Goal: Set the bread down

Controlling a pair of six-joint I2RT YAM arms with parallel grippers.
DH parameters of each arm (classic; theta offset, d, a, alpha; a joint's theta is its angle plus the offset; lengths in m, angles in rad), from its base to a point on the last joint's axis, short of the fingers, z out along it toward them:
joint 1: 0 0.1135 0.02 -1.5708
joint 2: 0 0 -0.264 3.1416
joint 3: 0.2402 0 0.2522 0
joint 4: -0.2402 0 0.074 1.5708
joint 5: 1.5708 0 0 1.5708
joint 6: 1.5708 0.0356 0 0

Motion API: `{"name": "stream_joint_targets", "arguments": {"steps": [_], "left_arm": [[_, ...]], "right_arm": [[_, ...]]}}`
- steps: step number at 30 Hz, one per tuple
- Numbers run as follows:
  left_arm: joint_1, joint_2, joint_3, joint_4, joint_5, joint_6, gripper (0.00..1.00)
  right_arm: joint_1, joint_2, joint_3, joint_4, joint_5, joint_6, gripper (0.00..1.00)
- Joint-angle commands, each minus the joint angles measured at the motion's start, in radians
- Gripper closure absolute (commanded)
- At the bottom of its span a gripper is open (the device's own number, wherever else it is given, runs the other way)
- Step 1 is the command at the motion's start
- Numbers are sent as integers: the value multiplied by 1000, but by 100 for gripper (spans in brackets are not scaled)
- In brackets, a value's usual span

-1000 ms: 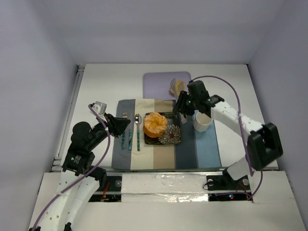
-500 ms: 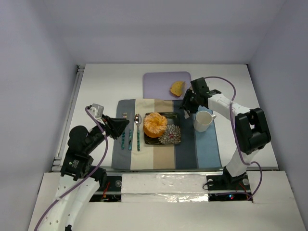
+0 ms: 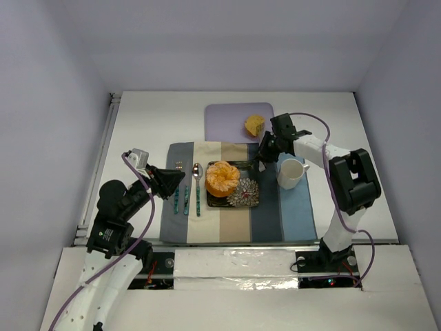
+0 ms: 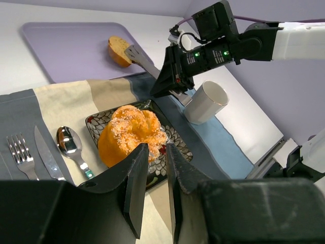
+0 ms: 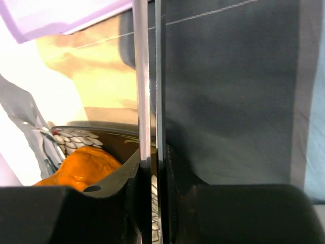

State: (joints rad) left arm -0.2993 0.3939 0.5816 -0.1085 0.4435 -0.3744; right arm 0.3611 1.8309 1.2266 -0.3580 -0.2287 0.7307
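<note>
The bread [image 3: 253, 125] is a small golden slice with a brown crust. It lies on the right end of the purple tray [image 3: 224, 121], and the left wrist view shows the bread [image 4: 119, 50] too. My right gripper [image 3: 262, 152] is shut on metal tongs [image 4: 147, 63], whose two blades [image 5: 143, 76] are squeezed close together. The tongs' tip rests against the bread's right side. The right gripper [image 5: 151, 157] hangs over the dark stripe of the placemat. Over the mat's left edge hovers my left gripper [image 3: 180, 178], slightly open and holding nothing.
A patterned plate [image 3: 248, 196] holds a large orange pastry [image 3: 222, 178] in the middle of the striped placemat [image 3: 296, 214]. A white mug [image 3: 291, 172] stands just right of the right gripper. A fork [image 3: 176, 196], a knife [image 3: 186, 196] and a spoon [image 3: 197, 172] lie at the left.
The right gripper has moved lower, and the tongs' blades have come together. The bread stays on the tray. The left arm has barely moved.
</note>
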Motion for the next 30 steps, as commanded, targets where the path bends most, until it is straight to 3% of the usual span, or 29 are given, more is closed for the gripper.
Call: {"name": "stream_joint_targets", "arguments": {"steps": [1, 12, 22, 30], "left_arm": [[6, 5, -11, 49, 6, 5, 82], [6, 25, -11, 50, 8, 5, 82], [6, 52, -12, 55, 18, 3, 82], [15, 60, -14, 56, 23, 2, 82]], "right_arm": [[-4, -80, -21, 89, -34, -1, 82], [42, -441, -266, 94, -199, -2, 84], [249, -824, -576, -13, -187, 133, 83], [269, -1054, -706, -91, -211, 225, 83]]}}
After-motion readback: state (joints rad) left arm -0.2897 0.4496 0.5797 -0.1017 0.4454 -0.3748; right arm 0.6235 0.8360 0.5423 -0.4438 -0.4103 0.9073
